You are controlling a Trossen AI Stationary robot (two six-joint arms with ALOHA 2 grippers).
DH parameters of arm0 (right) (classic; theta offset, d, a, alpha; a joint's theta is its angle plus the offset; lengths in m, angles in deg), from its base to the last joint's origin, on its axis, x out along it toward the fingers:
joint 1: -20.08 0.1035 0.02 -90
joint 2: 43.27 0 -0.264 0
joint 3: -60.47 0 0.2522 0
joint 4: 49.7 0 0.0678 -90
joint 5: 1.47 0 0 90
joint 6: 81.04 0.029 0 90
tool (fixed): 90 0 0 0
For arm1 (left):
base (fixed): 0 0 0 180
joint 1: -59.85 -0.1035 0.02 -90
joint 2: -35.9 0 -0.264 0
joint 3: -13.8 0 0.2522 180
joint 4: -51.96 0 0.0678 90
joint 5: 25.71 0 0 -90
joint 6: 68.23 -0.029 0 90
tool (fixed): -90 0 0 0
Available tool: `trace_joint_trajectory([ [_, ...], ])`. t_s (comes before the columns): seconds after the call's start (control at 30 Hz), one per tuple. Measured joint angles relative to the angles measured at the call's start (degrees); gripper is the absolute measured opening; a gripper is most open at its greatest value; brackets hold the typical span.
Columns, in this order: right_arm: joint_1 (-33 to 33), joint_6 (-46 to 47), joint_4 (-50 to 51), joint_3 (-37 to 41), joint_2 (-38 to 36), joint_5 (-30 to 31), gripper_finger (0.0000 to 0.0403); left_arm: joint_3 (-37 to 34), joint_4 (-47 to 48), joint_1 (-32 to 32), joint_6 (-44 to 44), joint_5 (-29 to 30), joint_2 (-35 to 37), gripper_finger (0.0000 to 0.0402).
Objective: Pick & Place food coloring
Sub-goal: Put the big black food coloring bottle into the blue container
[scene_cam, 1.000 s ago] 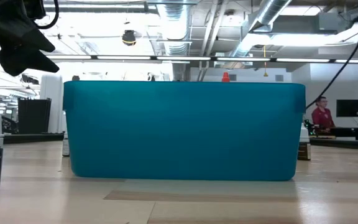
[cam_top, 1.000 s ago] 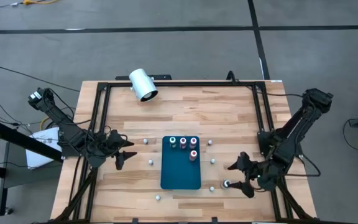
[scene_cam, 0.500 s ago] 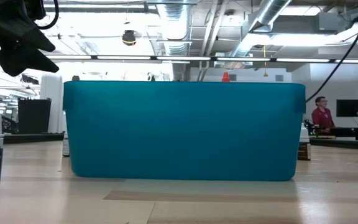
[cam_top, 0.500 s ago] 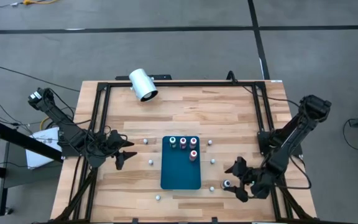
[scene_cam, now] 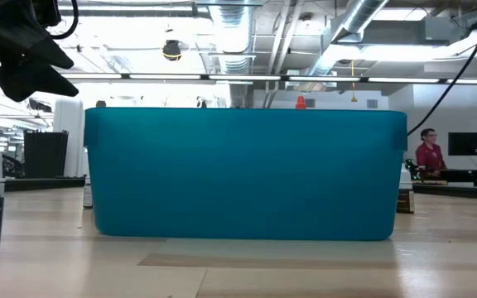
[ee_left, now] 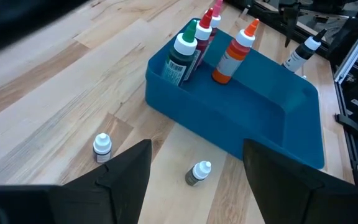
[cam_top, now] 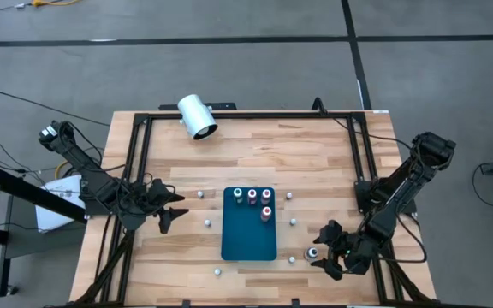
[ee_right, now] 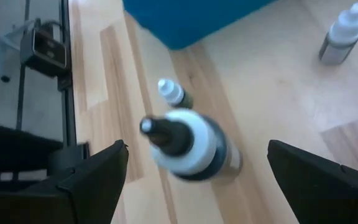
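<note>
My right gripper hangs with jaws spread wide, holding nothing, over a dark food coloring bottle standing just off the teal tray's near right corner. I should centre, descend, grip below the white collar.

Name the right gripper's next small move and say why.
Probably lower and close: the right gripper is open with the dark bottle standing upright between its fingers, not yet gripped. The blue tray beside it already holds four bottles.
</note>
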Motion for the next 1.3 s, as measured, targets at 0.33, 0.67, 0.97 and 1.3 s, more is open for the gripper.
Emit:
trace_joint_trajectory([
  [0.33, -1.6, 0.0, 0.1, 0.0, 0.0, -0.8, 0.0374, 0.0, 0.0, 0.0, 0.0, 0.0, 0.0, 0.0242],
  [0.67, -2.9, 0.0, 0.1, 0.0, 0.0, -1.1, 0.0374, 0.0, 0.0, 0.0, 0.0, 0.0, 0.0, 0.0242],
  [0.97, -2.9, 0.0, 0.5, 0.0, 0.0, -1.1, 0.0361, 0.0, 0.0, 0.0, 0.0, 0.0, 0.0, 0.0242],
  [1.3, -2.9, 0.0, 0.5, 0.0, 0.0, -1.1, 0.0326, 0.0, 0.0, 0.0, -0.1, 0.0, 0.0, 0.0242],
])
